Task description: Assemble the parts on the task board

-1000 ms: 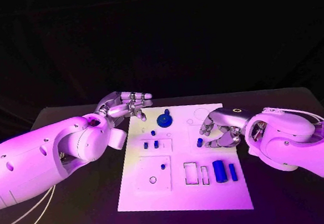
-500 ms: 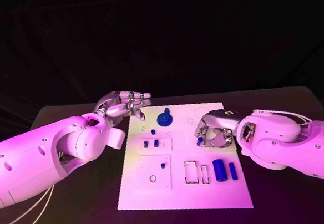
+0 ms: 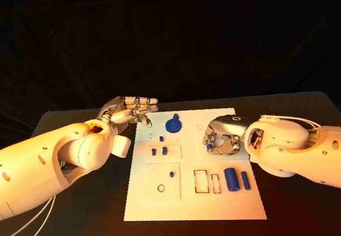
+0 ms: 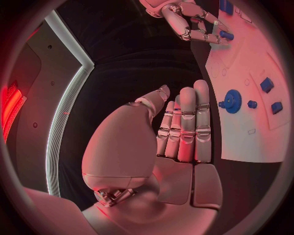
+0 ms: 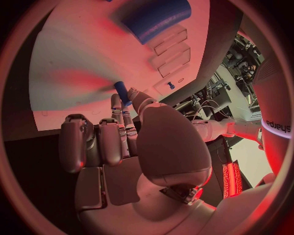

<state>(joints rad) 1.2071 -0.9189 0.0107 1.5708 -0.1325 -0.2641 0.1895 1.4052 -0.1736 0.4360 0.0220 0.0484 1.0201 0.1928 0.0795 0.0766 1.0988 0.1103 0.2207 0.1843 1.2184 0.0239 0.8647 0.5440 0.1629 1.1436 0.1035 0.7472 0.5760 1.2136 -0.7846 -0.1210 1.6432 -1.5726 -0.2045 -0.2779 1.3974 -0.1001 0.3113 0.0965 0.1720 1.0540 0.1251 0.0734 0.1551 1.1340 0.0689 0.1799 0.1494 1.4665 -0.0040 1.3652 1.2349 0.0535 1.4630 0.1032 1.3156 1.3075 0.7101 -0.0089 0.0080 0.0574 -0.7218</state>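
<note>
My right hand (image 3: 224,136) hides part of the task board (image 3: 194,200); it pinches a small blue peg (image 5: 121,91) at the fingertips, over the board's middle. My left hand (image 3: 129,110) holds nothing, fingers straight, beside the board's far-left corner.

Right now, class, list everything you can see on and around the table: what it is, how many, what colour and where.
Table: one, black, under everything.
Task board: one, white, middle of the table.
Gear-shaped part: one, blue, far end of the board.
Small parts: several, blue, left middle of the board.
Long parts: two, blue, side by side at the near right.
Small peg: one, blue, pinched in the right hand.
Left hand: one, silver, fingers straight and together, holding nothing, at the board's far left corner.
Right hand: one, silver, over the board's right middle, holding the small peg.
</note>
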